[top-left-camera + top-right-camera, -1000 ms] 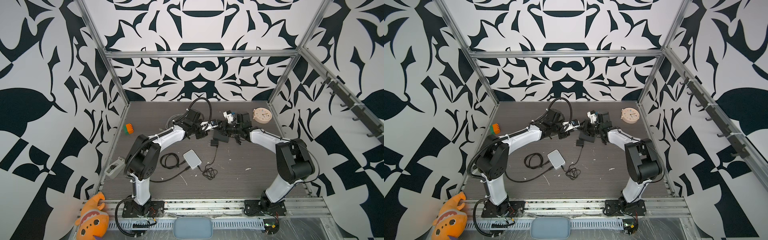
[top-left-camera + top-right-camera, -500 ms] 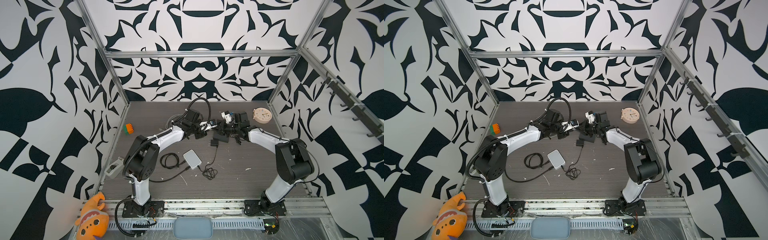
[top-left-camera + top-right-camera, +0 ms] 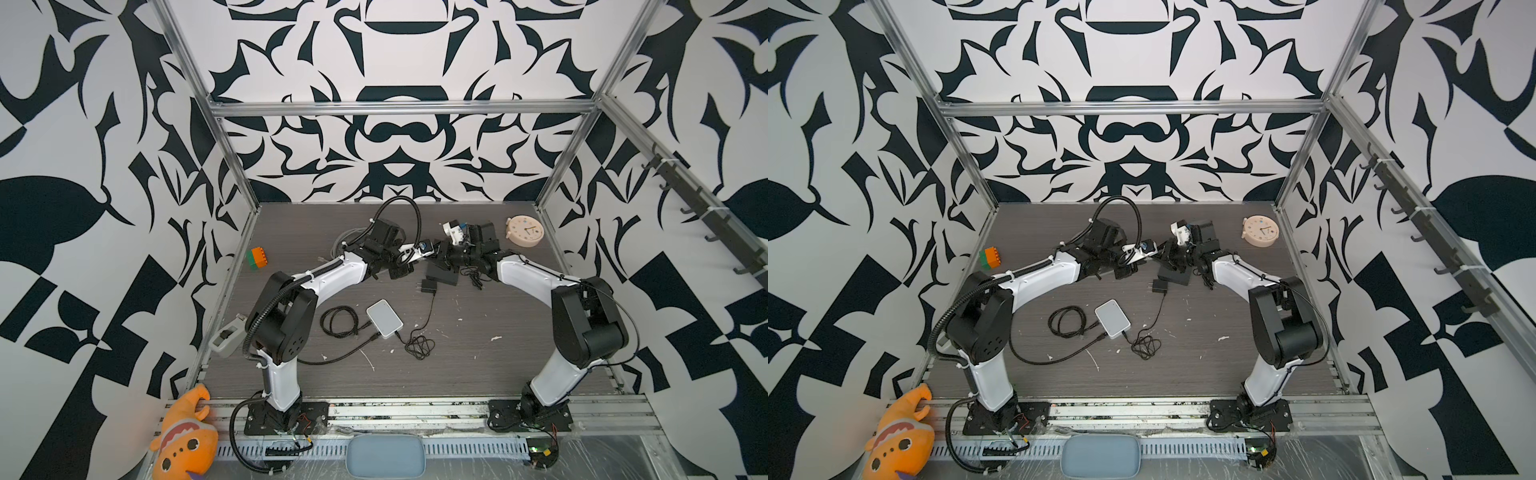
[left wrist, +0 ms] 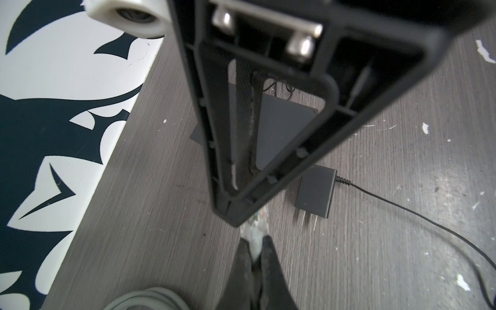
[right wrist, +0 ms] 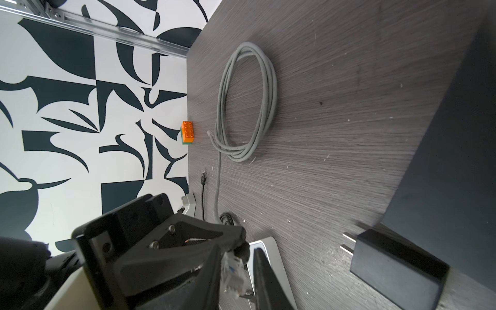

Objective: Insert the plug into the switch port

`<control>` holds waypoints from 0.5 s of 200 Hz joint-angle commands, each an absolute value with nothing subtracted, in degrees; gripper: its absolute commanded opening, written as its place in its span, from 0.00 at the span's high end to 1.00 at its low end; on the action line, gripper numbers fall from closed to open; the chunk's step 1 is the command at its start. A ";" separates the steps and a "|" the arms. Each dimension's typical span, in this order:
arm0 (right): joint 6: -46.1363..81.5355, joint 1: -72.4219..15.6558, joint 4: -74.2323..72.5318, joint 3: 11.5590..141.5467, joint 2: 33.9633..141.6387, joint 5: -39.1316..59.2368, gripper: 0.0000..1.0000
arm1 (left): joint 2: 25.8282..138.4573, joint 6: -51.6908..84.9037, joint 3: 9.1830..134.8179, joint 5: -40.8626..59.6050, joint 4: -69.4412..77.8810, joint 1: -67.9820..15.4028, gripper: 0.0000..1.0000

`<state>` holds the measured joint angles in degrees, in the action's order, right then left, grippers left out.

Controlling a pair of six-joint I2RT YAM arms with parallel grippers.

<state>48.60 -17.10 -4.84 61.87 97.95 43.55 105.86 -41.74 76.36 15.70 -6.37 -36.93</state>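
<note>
As the left tool (image 4: 254, 243) is shut on the clear plug (image 4: 256, 226), above the tabletop (image 4: 150, 204) near a black box (image 4: 284, 126), the right tool (image 4: 236, 213) is set narrow at the plug's tip. Whether it grips cannot be told. A handover is judged in hand. Next, the plug must be aligned with the switch port, which is not made out.

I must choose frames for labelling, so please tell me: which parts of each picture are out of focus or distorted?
Left wrist view: the right end effector blurs towards the lens, the power adapter is sharp. Right wrist view: the clear plug is soft, the grey cable coil sharp. Both top views: even light, soft shadows.
</note>
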 commanded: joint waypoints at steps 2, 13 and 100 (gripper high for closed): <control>47.97 -17.46 -5.45 64.16 95.63 43.21 0.73 | 103.28 -41.60 75.13 17.05 -5.38 -37.00 1.00; 48.40 -17.48 -5.51 64.09 95.71 43.32 0.73 | 103.36 -41.81 75.03 16.42 -4.89 -37.00 1.00; 57.60 -17.56 -6.84 64.01 95.89 40.68 0.67 | 103.05 -45.16 70.97 8.39 4.18 -38.29 1.00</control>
